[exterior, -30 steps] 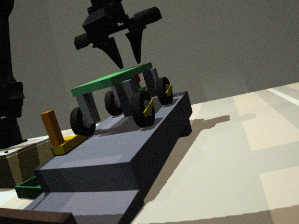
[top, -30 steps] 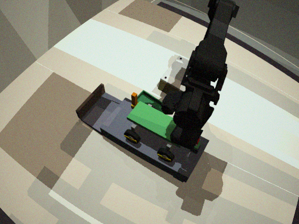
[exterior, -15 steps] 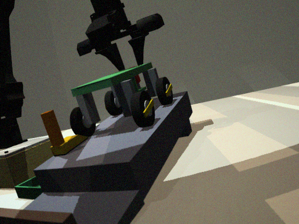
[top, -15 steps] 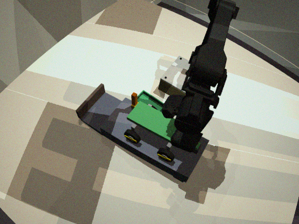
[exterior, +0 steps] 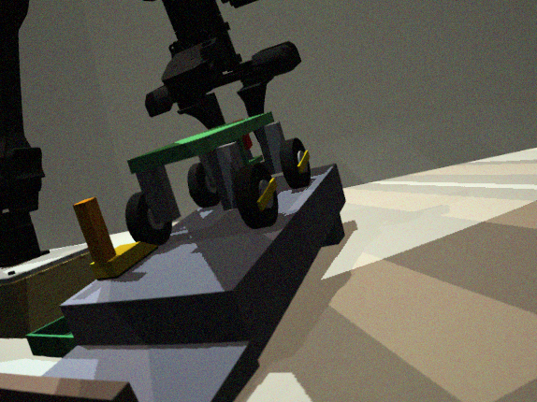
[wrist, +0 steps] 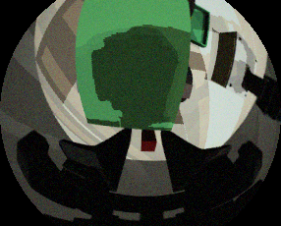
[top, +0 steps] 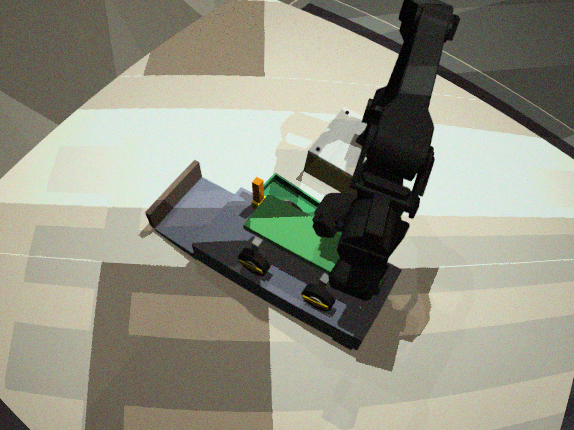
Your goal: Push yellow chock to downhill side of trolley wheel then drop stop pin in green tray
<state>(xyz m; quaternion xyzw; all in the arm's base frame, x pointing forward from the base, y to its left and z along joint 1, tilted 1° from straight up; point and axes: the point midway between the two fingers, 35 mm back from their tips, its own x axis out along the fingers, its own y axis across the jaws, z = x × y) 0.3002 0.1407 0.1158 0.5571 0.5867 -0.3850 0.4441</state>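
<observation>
The trolley [top: 290, 235] [exterior: 206, 137] [wrist: 133, 103], with a green deck and black wheels, stands on the grey ramp [top: 217, 217] [exterior: 187, 276]. The chock's orange handle [top: 258, 190] [exterior: 95, 229] stands upright; its yellow base [exterior: 123, 259] lies at the downhill side of a lower wheel, seemingly touching it. The stop pin's red head [exterior: 248, 141] [wrist: 148, 145] shows just past the deck's uphill edge. My gripper [exterior: 244, 141] [wrist: 146, 129] is partly open, pointing down, a finger on each side of the red head, with a gap to each. The green tray [top: 292, 193] [exterior: 51, 346] [wrist: 198, 25] sits beside the ramp; its visible part is empty.
A pale-topped box [top: 332, 137] [exterior: 56, 290] [wrist: 224, 59] stands behind the tray, near the arm's base. A brown end board [top: 175, 192] [exterior: 65, 388] crosses the ramp's foot. The deck's uphill edge is close to the fingers. The arm hides the deck's uphill end in the top view.
</observation>
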